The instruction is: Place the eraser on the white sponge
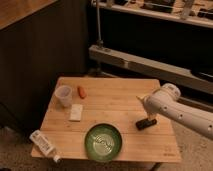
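The eraser [146, 123], a small black block, lies on the right side of the wooden table [115, 105]. The white sponge [76, 112], a small flat cream pad, lies on the left part of the table, far from the eraser. My white arm reaches in from the right. The gripper [148, 116] hangs above the eraser, still well clear of its top. The arm hides part of the gripper.
A clear plastic cup [63, 95] and a small orange carrot-like thing [81, 92] stand behind the sponge. A green bowl [103, 141] sits at the front middle. A white-labelled bottle [44, 145] lies at the front left corner. Metal shelving [150, 62] runs behind the table.
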You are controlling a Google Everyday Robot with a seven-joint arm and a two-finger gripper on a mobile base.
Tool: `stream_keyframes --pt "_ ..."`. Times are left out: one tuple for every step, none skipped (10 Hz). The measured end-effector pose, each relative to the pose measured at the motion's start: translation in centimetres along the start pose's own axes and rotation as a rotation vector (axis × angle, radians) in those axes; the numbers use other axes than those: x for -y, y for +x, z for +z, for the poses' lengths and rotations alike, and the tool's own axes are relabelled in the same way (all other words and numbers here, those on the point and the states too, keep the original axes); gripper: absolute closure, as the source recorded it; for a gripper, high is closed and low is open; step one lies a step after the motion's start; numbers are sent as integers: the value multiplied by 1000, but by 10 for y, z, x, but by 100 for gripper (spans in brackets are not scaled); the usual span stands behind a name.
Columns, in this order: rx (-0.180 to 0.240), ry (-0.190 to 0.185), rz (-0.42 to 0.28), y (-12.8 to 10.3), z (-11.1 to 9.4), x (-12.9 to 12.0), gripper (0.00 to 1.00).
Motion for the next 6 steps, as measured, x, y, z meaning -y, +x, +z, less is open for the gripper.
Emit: stream_keyframes --pt "0 0 1 -1 2 2 20" --pt "1 1 -1 0 1 -1 20" --pt "1 3 -5 1 0 -5 20" --pt "6 13 -10 -1 1 -9 20" --pt "2 13 -12 -1 0 -8 20" --pt "1 10 -15 -5 2 -3 20"
